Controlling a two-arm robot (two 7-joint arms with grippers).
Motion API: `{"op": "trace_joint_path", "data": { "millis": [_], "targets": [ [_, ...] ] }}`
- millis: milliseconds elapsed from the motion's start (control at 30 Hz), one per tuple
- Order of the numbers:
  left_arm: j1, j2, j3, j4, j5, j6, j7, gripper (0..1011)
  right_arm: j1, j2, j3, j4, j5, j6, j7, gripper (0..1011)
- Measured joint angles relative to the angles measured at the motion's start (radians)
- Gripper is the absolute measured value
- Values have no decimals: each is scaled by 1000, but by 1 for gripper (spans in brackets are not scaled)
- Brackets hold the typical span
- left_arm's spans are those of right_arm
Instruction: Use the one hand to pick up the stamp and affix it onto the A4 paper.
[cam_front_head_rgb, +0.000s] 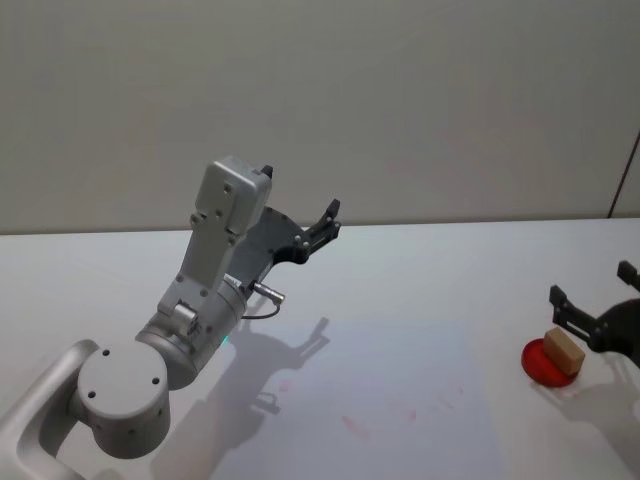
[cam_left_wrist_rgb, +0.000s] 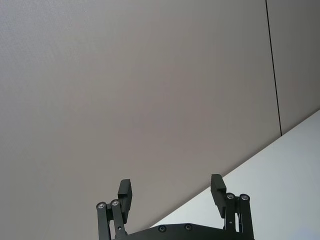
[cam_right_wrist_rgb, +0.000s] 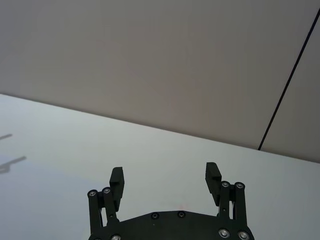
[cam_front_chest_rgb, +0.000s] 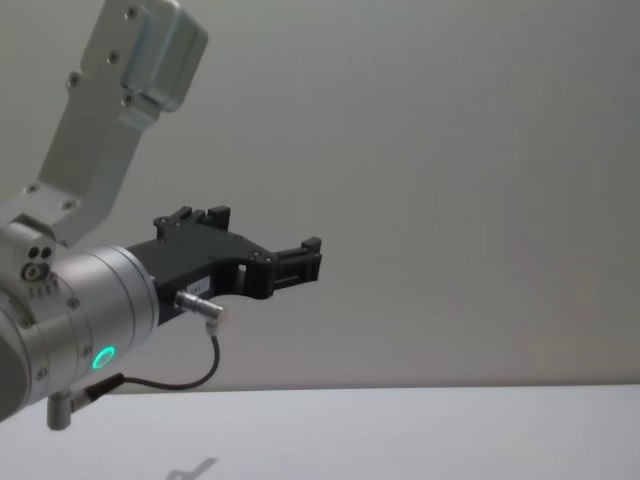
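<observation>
White surface (cam_front_head_rgb: 400, 290), right edge: your stamp (cam_front_head_rgb: 563, 349) sits on a red pad (cam_front_head_rgb: 534, 360), perhaps ink; right gripper (cam_front_head_rgb: 592, 288) just beside it, left gripper (cam_front_head_rgb: 328, 222) raised, both jaws released.

Two grippers can be counted, so a left gripper (cam_front_head_rgb: 325, 222) and a right gripper (cam_front_head_rgb: 592, 288). Just one stamp (cam_front_head_rgb: 563, 350) is seen, one red pad (cam_front_head_rgb: 537, 362), one paper sheet (cam_front_head_rgb: 400, 390) and one table (cam_front_head_rgb: 450, 265), tbh.
</observation>
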Motion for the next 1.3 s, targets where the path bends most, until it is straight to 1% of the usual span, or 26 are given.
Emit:
{"op": "trace_joint_path", "data": {
  "millis": [333, 633, 967, 1300],
  "targets": [
    [0, 0, 0, 0, 0, 0, 0, 1001, -6, 15, 6, 45, -19, 1, 40, 1001],
    [0, 0, 0, 0, 0, 0, 0, 1001, 2, 18, 4, 79, -31, 2, 88, 1001],
    [0, 0, 0, 0, 0, 0, 0, 1001, 28, 4, -8, 130, -49, 5, 137, 1001],
    [0, 0, 0, 0, 0, 0, 0, 1001, 49, -7, -15, 165, -65, 7, 156, 1001]
  ]
}}
